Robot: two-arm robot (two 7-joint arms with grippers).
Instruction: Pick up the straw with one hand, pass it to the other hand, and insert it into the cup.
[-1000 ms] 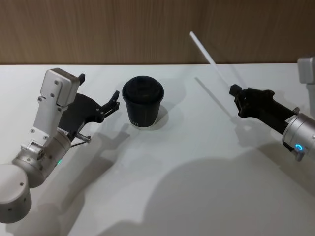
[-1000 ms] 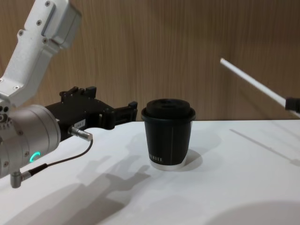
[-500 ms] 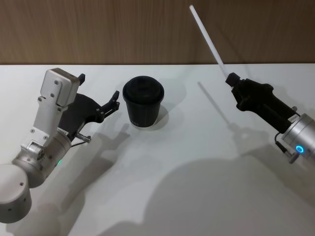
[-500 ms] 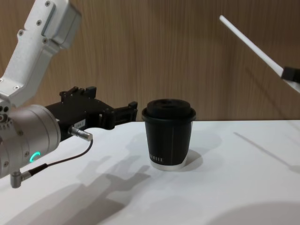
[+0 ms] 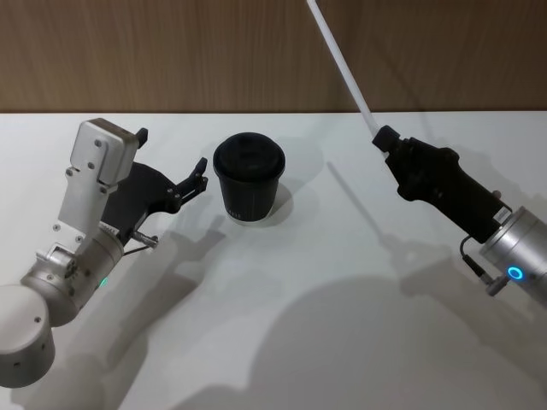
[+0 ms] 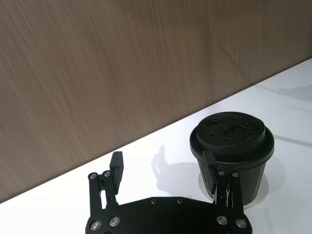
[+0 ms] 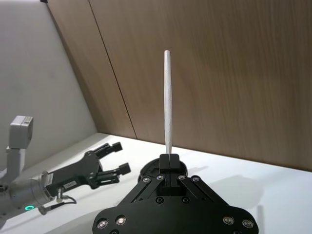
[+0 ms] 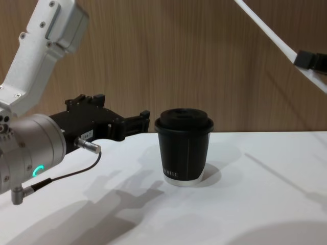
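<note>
Right of the cup (image 5: 248, 179), pinches the straw (image 5: 341, 61) in the right gripper's (image 5: 382, 137) closed jaws, leaning up-left, well apart from the left gripper's (image 5: 171, 151) open, empty jaws.

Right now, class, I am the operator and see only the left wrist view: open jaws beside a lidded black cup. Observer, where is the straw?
Observer: The right gripper holds the straw, jaws shut near its lower end.
Operator: My left gripper sits beside the cup. Is the straw near?
Observer: No, in the air to the right of the cup, apart from it.
Operator: Upright?
Observer: Tilted, free end up and leaning toward the robot's left.
</note>
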